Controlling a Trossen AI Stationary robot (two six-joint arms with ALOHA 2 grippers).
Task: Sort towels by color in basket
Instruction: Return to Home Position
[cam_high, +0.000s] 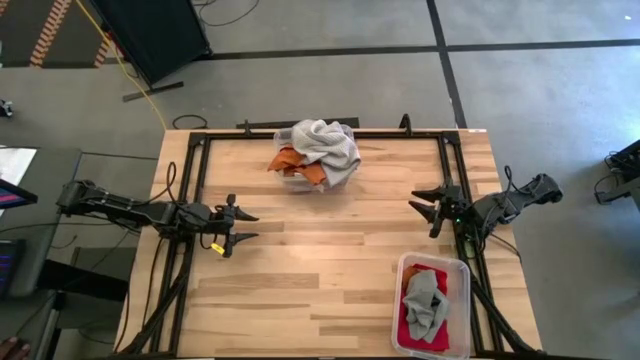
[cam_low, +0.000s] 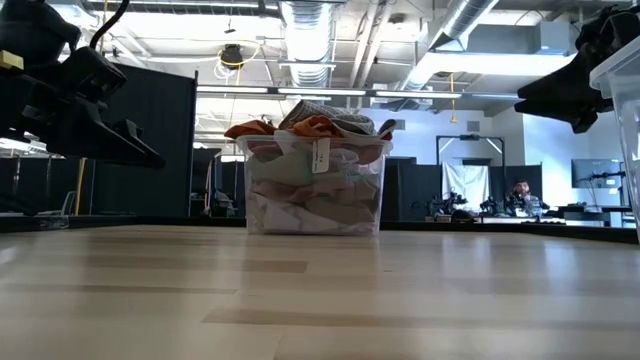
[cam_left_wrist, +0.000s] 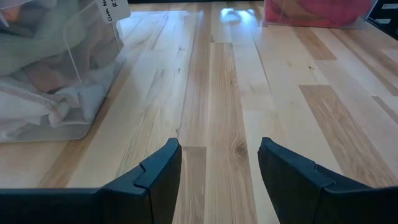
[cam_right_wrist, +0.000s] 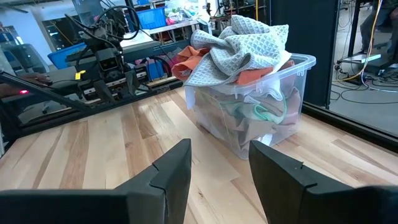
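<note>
The towels (cam_high: 320, 148) all sit in two bins (cam_high: 466, 300) — the job looks done — and the left gripper (cam_high: 250, 226) and right gripper (cam_high: 424, 214) hang with fingers spread, holding nothing.

The left gripper (cam_high: 250, 226) reaches in from its own side, held low and level, jaws spread apart and empty. The right gripper (cam_high: 424, 213) faces it from the opposite side, slightly angled, jaws parted, holding nothing.

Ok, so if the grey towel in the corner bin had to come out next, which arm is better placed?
Right, probably. The right arm sits close to the corner bin holding the grey towel, jaws open; the left arm waits across the table.
</note>
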